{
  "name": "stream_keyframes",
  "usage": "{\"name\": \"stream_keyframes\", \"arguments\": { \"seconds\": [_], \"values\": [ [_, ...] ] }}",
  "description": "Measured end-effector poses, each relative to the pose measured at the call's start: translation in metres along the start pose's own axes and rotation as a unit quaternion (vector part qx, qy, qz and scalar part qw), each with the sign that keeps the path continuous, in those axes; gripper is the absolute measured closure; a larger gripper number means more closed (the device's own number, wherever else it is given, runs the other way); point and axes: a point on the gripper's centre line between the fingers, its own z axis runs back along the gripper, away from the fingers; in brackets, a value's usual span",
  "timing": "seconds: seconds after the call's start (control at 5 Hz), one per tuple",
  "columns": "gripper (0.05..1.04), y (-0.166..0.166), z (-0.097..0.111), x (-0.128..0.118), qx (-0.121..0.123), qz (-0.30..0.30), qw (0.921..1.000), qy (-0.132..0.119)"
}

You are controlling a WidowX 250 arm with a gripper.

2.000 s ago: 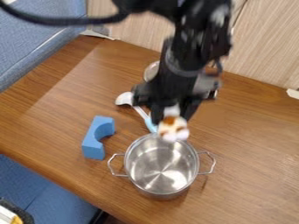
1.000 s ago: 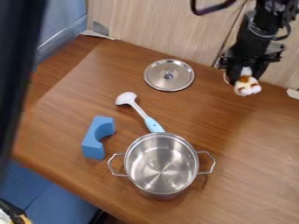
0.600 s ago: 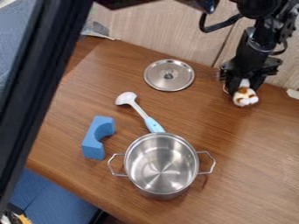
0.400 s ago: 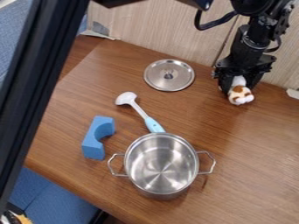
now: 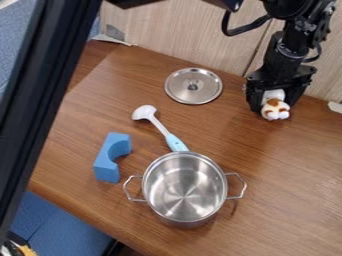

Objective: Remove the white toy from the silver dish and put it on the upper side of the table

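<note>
Since the frame just before, the pincer (image 5: pixel 274 107) has spread: its two fingers stand wider apart around the white toy (image 5: pixel 274 110), which has turned slightly, its face now pointing more toward 6 o'clock. Two seconds ago the toy hung from the pincer over the 12 o'clock rim of the silver pot (image 5: pixel 185 187); now both are at the table's (image 5: pixel 294 165) far side, toward 1 o'clock from the pot. The pot, lid (image 5: pixel 194 86), ladle (image 5: pixel 160 127) and blue block (image 5: pixel 111 157) lie where they did.

The pincer is well open, pointing down toward 6 o'clock, with one finger on the toy's 9 o'clock side and the other on its 3 o'clock side. It does not grip the toy; whether either finger brushes it, I cannot tell.

The toy lies between the fingers, its brown-patched head poking out toward 6 o'clock, and looks to be resting on the table, near the panel (image 5: pixel 180 30) behind.
</note>
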Motion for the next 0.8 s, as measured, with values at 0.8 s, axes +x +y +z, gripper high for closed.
{"name": "stream_keyframes", "arguments": {
  "seconds": [0.8],
  "values": [
    [0.083, 0.049, 0.088, -0.004, -0.049, 0.009, 0.9984, -0.028]
  ]
}}
